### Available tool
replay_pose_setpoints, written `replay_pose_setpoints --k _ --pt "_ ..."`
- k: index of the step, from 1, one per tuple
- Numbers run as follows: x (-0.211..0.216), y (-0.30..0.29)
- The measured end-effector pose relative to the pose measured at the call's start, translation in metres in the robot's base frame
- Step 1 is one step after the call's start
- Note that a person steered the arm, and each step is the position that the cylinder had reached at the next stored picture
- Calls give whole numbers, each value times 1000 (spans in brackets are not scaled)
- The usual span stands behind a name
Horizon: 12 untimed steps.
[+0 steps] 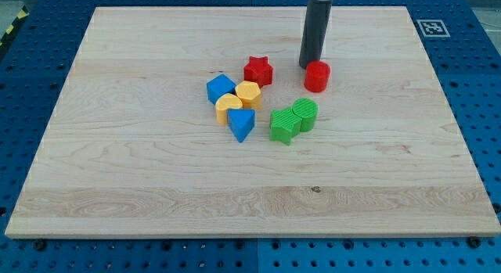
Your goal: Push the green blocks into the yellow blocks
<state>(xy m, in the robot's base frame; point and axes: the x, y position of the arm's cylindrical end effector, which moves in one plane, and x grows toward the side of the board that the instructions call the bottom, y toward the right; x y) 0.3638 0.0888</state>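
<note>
Tip of my rod, no jaws to open or shut, sits on wooden board touching red cylinder at its view-left side. Red star is just view-left of tip. Green cylinder & green star touch each other, below tip. Yellow blocks lie below-left w/ blue cube & blue wedge, apart from greens.

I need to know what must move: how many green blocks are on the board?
2. A green star and a green cylinder sit touching, right of the yellow blocks. My tip is above them, beside the red cylinder. None seems hidden.
</note>
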Motion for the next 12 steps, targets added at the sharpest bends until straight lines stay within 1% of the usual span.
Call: replay_pose_setpoints --k 1,3,4,5,6,7,8,11,12 --pt "33 0" --pt "-12 9" --pt "-3 47" --pt "17 83" --pt "47 98" --pt "73 98" --pt "82 84" --pt "82 -19" --pt "81 -13"
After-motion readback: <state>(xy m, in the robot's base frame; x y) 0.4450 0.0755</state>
